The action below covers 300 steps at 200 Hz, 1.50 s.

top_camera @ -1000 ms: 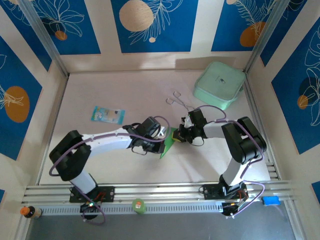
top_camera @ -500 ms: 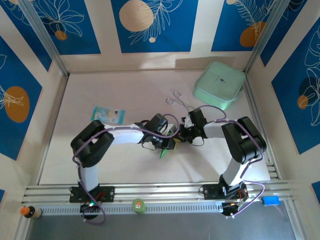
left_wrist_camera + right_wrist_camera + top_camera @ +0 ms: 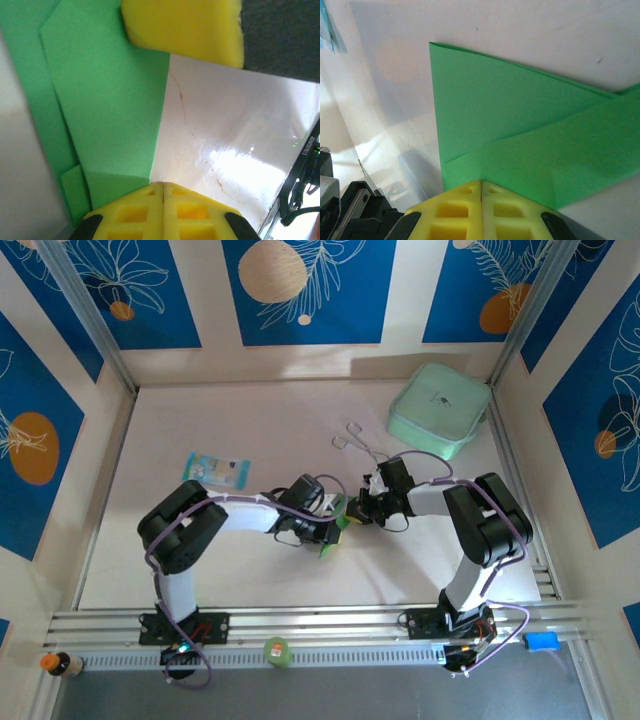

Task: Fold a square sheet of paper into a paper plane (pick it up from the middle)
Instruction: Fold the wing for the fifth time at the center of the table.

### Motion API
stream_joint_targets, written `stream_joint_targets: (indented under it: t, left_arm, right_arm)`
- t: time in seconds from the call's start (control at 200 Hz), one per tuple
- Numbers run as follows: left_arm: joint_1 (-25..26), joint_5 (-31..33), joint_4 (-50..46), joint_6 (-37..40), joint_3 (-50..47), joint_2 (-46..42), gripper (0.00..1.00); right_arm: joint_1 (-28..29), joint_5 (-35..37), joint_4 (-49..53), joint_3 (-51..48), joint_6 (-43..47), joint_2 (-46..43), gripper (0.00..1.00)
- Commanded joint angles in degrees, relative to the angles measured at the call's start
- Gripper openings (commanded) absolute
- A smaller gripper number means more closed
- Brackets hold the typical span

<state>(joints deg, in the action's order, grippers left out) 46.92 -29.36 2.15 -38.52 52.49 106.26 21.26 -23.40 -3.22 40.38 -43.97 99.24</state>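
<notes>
Green paper, thin and plain: the square sheet of paper (image 3: pixel 333 532) sat near the middle of the counter (image 3: pixel 200 560), between the two arms, already creased into overlapping layers; left end effector (image 3: pixel 162 187) fully closed, its pads meeting on a corner of the sheet; right end effector (image 3: pixel 481 184) likewise closed, pinching the folded edge. Judged very light, limp and easily torn or crumpled; likely to slip from smooth pads; best held at a crease or in the middle, where doubled layers give stiffness. In the overhead view the arms covered most of the sheet; both wrist views cropped its outline; whether it lay flat or lifted could not be determined.
</notes>
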Motion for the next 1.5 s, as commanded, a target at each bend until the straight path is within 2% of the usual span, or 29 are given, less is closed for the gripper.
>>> stream_joint_targets:
  t: [0.0, 0.275, 0.48, 0.59, 0.795, 0.965, 1.13, 1.365, 1.495]
  left_arm:
    - [-1.0, 1.0, -2.5, 0.6, -3.4, -1.5, 0.02]
    - [-1.3, 1.0, -2.3, -0.7, -8.4, -5.0, 0.02]
    - [-1.4, 4.5, -2.6, -2.3, -13.1, -9.4, 0.0]
    - [-1.3, 5.3, -3.5, -2.1, -11.8, -11.5, 0.0]
    - [-1.1, 3.0, -2.5, -2.8, -8.0, -14.2, 0.0]
    - [-0.3, -0.5, 1.4, -4.2, -6.3, -12.8, 0.0]
    - [1.8, -5.9, 3.0, -4.5, -2.2, -7.1, 0.0]
    - [2.6, -5.8, -3.7, -1.4, 0.2, -2.9, 0.0]
    - [2.3, -3.1, -8.8, 1.0, -0.6, -2.8, 0.0]
  right_arm:
    - [-1.2, 5.3, 5.3, -1.8, 0.9, 2.7, 0.02]
    - [-1.4, 5.2, 5.5, -1.6, 1.1, 2.9, 0.02]
    - [-1.4, 5.0, 5.5, -1.5, 1.0, 2.6, 0.01]
    - [-1.4, 5.0, 5.7, -1.4, 1.1, 2.1, 0.02]
    - [-1.5, 4.9, 5.9, -1.4, 1.1, 2.0, 0.01]
    - [-1.5, 5.0, 5.9, -1.4, 1.1, 1.8, 0.01]
    - [-1.5, 5.0, 6.0, -1.4, 1.1, 1.9, 0.02]
    - [-1.5, 5.1, 6.3, -1.4, 1.2, 1.7, 0.01]
    - [-1.6, 5.2, 6.6, -1.3, 1.3, 1.7, 0.02]
